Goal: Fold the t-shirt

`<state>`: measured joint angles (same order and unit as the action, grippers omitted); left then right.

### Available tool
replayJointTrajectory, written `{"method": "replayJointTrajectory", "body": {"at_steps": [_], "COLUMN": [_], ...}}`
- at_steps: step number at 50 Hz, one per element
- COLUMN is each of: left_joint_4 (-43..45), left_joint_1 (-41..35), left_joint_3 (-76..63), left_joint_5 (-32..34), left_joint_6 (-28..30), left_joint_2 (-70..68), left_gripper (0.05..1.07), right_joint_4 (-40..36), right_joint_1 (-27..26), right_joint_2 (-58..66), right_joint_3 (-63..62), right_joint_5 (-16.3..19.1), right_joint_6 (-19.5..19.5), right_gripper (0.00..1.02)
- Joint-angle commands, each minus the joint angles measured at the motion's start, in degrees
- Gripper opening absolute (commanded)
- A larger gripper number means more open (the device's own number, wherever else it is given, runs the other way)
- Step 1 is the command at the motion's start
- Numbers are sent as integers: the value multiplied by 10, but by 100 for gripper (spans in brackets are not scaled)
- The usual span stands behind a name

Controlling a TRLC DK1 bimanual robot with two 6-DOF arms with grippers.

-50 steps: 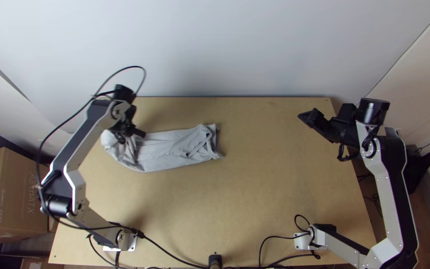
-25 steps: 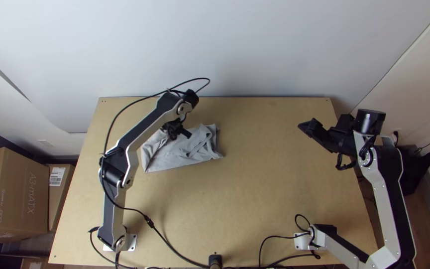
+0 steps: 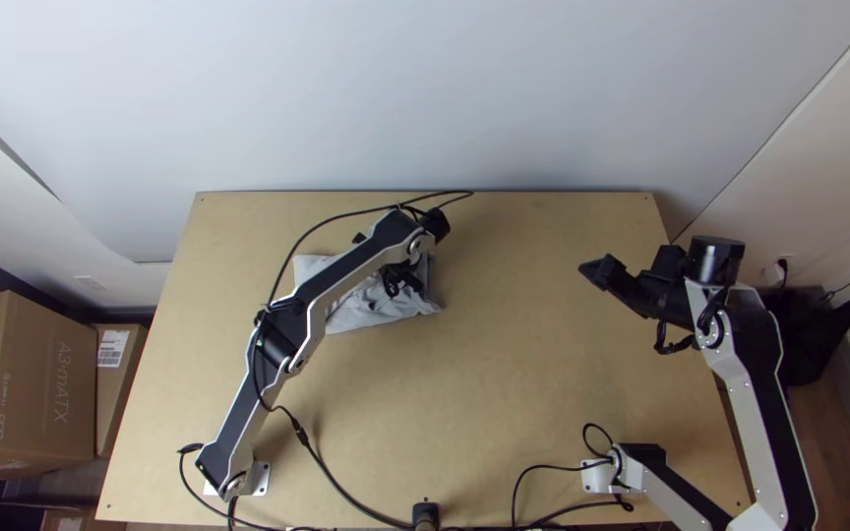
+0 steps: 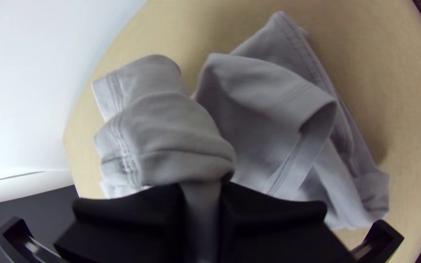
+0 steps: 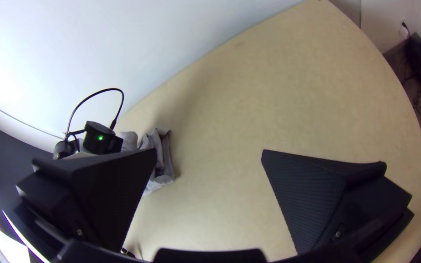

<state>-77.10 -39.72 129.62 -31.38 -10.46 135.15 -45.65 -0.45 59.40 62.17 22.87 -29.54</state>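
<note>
T-shirt in top view: we see the grey t-shirt (image 3: 358, 313) folded and rumpled on the table (image 3: 523, 383), left of its middle, nearer the far edge.
Left gripper in top view: we find the left gripper (image 3: 403, 282) at the cloth.
Right gripper in top view: we have the right gripper (image 3: 587, 270) above the table, inward of its right edge.
Left wrist view: we pinch a raised fold of t-shirt between the left gripper's (image 4: 200, 190) fingers.
Right wrist view: our right gripper's (image 5: 209, 153) fingers stand spread wide.
</note>
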Motion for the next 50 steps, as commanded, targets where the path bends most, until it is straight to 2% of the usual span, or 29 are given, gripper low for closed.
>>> {"method": "replayJointTrajectory", "body": {"at_steps": [1,7,12,23,31,43,50], "left_joint_4": [37,124,158,189,187,166,151], "left_joint_1": [-33,-54,-69,-61,-26,64,125], "left_joint_3": [19,27,45,49,48,14,-25], "left_joint_5": [-6,9,38,38,50,65,66], "left_joint_6": [-15,-14,-15,-15,-17,-4,-1], "left_joint_2": [24,17,1,-75,-157,-266,-311], "left_gripper": [102,103,103,103,103,103,103], "right_joint_4": [17,47,78,145,163,153,148], "right_joint_1": [10,23,48,107,170,297,356], "right_joint_2": [-20,-28,-24,41,163,332,425], "right_joint_3": [-46,-97,-133,-136,-68,108,211], "right_joint_5": [-3,-5,-18,-27,-24,-27,-72], "right_joint_6": [-6,-5,-5,-6,-10,-25,-17], "right_gripper": [99,99,99,99,99,99,99]}}
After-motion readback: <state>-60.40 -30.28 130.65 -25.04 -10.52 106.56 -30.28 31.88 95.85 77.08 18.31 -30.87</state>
